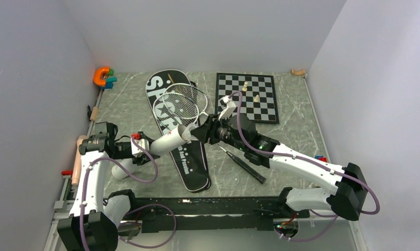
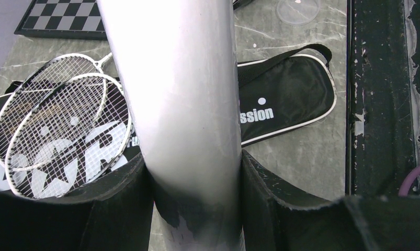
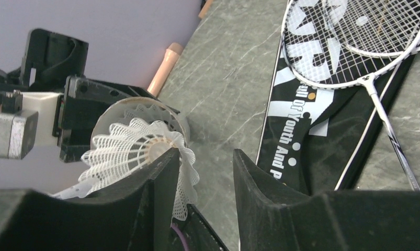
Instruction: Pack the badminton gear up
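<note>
My left gripper [image 1: 143, 148] is shut on the whitish tube [image 1: 168, 140] and holds it tilted above the table, its open end toward the right arm. In the left wrist view the tube [image 2: 176, 94] fills the space between the fingers [image 2: 118, 204]. My right gripper [image 1: 201, 132] is open at the tube's mouth. In the right wrist view a white shuttlecock [image 3: 129, 149] sticks out of the tube's rim [image 3: 139, 104], just outside the left finger [image 3: 155, 183]; the gap between the jaws is empty. Two white-framed rackets [image 1: 177, 102] lie on the black racket bag [image 1: 194, 166].
A chessboard [image 1: 248, 97] with pale pieces lies at the back right. Coloured toy blocks [image 1: 104, 77] sit in the back left corner. A black racket handle [image 1: 245, 164] and a clear round lid [image 1: 231, 180] lie right of the bag. Walls close in on three sides.
</note>
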`<state>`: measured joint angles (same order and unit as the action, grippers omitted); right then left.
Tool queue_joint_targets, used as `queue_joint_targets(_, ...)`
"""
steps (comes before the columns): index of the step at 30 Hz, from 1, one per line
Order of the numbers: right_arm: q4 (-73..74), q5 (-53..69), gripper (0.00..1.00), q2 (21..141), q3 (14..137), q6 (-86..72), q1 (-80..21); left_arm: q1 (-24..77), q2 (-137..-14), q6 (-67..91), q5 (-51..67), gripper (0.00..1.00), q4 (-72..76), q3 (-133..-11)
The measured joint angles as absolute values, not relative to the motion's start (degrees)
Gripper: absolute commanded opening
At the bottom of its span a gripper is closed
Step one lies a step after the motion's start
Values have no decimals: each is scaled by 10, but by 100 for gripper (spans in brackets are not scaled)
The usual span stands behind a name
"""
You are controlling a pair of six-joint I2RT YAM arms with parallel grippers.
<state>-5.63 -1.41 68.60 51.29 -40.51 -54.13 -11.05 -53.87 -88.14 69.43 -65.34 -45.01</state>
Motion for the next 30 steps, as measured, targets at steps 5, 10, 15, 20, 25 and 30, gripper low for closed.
queue_joint_targets(5, -39, 11, 44, 702, 533, -383, -546, -110, -539, -877, 694, 39, -652, -450)
queue_joint_targets(10, -29, 30, 48, 750, 576, -364, -555, -110, -539, -879, 694, 39, -654, -450)
queue_joint_targets(15, -14, 38, 62, 801, 612, -351, -559, -110, -539, -893, 692, 39, -666, -451)
queue_joint_targets(20, 22, 36, 75, 810, 629, -337, -557, -110, -539, -904, 690, 39, -675, -451)
queue_joint_targets(25, 53, 35, 76, 787, 629, -325, -548, -110, -539, -907, 692, 39, -680, -451)
queue_joint_targets(30, 68, 46, 76, 730, 622, -316, -532, -110, -539, -907, 693, 40, -680, -453)
